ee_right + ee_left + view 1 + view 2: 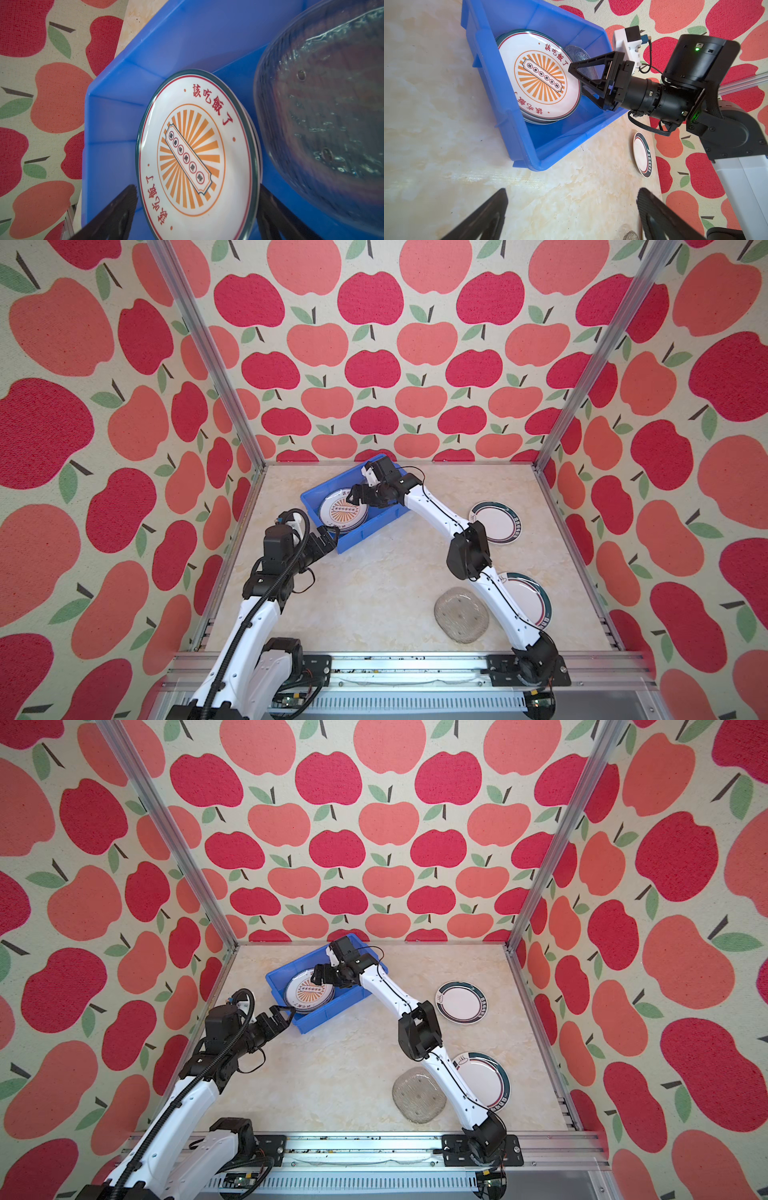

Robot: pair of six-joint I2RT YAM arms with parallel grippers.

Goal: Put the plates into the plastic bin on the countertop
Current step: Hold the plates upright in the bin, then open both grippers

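Beige countertop (374, 572) isn't cleared yet, so there's room for trouble. The blue bin (370, 529) sits skewed at the back left. It looks light, so any bump could make it skid.

Inside it there's a stack topped by a sunburst plate (341, 511). Beside that is a glass plate (322, 114) that looks propped at a slant. Out on the right lie a far green-rimmed plate (496, 522), a near green-rimmed plate (528, 597) partly under the right arm, and a loose glass plate (461, 615) just beside it. That loose one lies flat and looks slick, so I'd guess it's hard to get a finger under.

The right gripper (355, 495) is down in the bin over the stack, jaws spread wide, gripping nothing. Coming out, it could clip the slanted glass or the wall. The left gripper (328, 536) is wide open and empty, just beside the bin's near corner, so it could easily nudge the bin.
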